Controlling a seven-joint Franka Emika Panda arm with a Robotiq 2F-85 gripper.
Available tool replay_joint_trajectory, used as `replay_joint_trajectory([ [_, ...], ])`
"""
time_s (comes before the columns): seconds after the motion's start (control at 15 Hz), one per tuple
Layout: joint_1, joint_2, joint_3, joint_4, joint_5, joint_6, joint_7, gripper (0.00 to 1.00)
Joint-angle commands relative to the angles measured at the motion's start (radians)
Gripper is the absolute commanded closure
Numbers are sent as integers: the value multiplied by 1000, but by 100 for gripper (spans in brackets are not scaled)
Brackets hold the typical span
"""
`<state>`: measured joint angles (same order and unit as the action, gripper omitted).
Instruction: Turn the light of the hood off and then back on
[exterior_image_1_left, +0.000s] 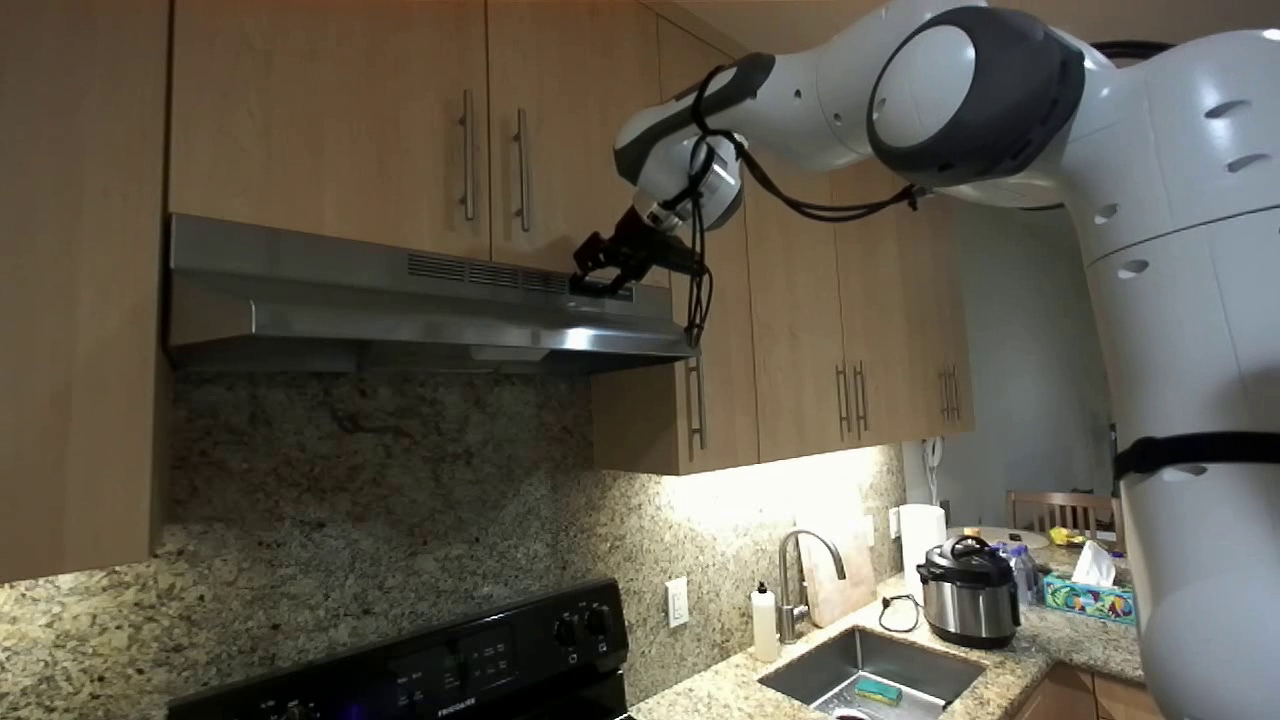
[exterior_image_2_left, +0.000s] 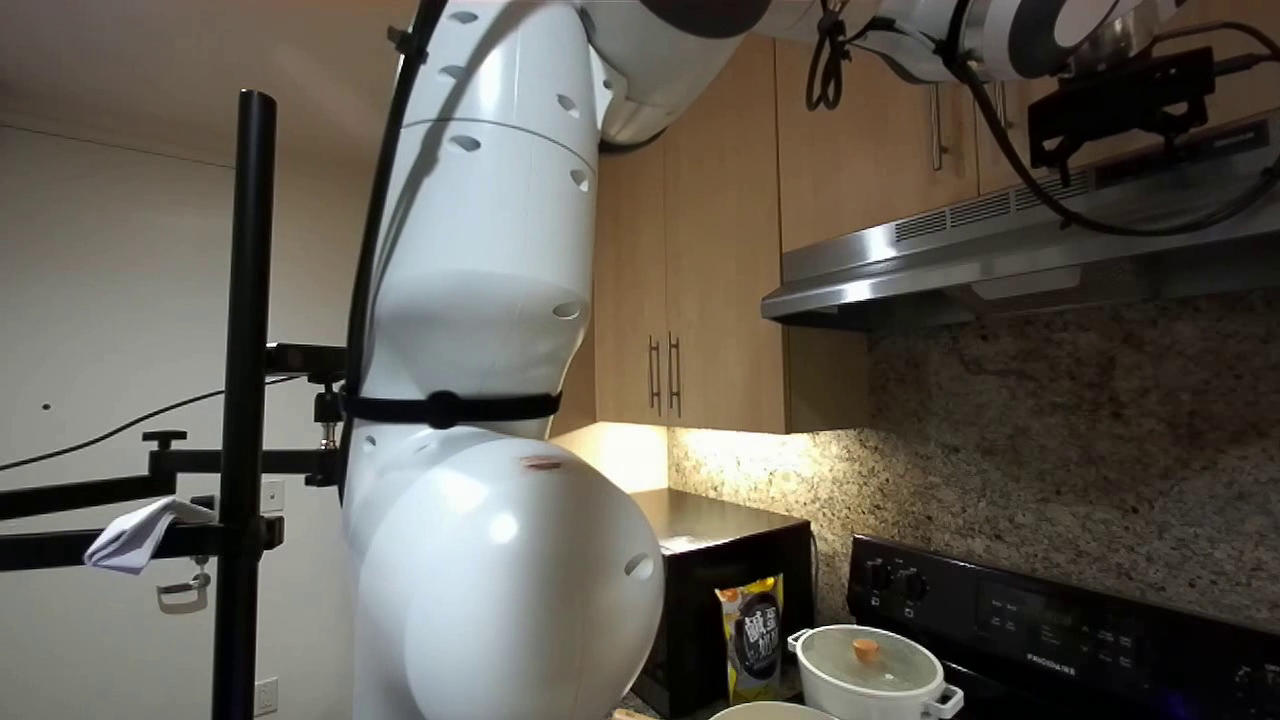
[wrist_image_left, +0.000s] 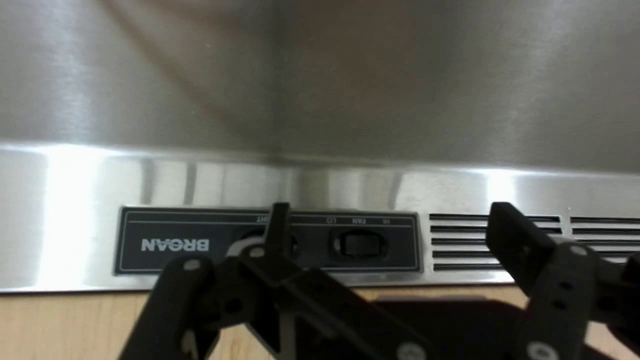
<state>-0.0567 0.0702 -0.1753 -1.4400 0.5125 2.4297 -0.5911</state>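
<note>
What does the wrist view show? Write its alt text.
Open black two-finger hand in front of the black rectangular control panel on a brushed-steel hood, its white lettering upside down. One finger partly hides the light label; contact is unclear. A black fan switch shows between the fingers, pale wood below.

Saw brushed silver on the hood, pale grey on its light, white lettering on the black switch panel. Found tan wood grain on the cupboards, beige, brown and grey speckles over the stone wall, black on the stove and gripper, white with dark grey on the arm.
</note>
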Motion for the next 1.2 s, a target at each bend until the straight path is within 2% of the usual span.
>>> replay_joint_trajectory([
  [0.0,-13,30,-3,50,44,-27,-57,0],
  [1.13,-20,87,-3,146,43,-112,-55,0],
])
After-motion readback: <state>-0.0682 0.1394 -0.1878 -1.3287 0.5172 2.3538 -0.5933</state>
